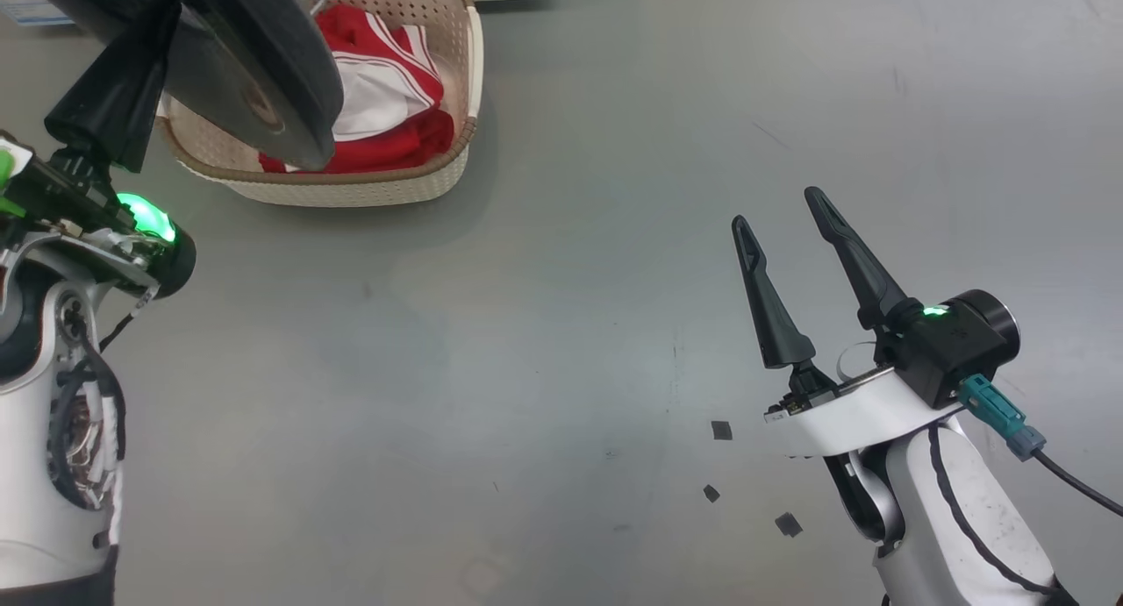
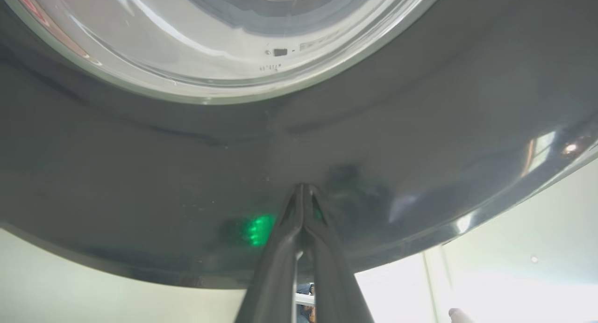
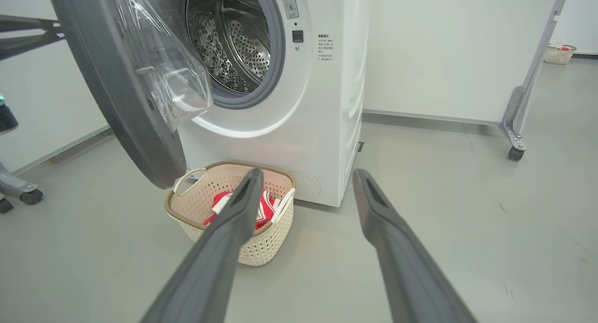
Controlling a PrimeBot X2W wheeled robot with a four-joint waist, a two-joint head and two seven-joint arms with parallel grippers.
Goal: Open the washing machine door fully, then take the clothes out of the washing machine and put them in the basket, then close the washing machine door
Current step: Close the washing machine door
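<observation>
Fingers of the left gripper (image 2: pixel 302 187) are squeezed shut, tips against the black rim of the washing machine door (image 2: pixel 140 150), the right gripper (image 1: pixel 776 210) hangs open and empty, and the clothes (image 1: pixel 377 141) lie in the basket (image 1: pixel 351 183), so closing seems next: push the door toward the washing machine (image 3: pixel 327 103).

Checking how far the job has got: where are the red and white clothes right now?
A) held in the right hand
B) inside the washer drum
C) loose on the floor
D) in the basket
D: the clothes lie piled inside the basket, which stands in front of the washer.
</observation>
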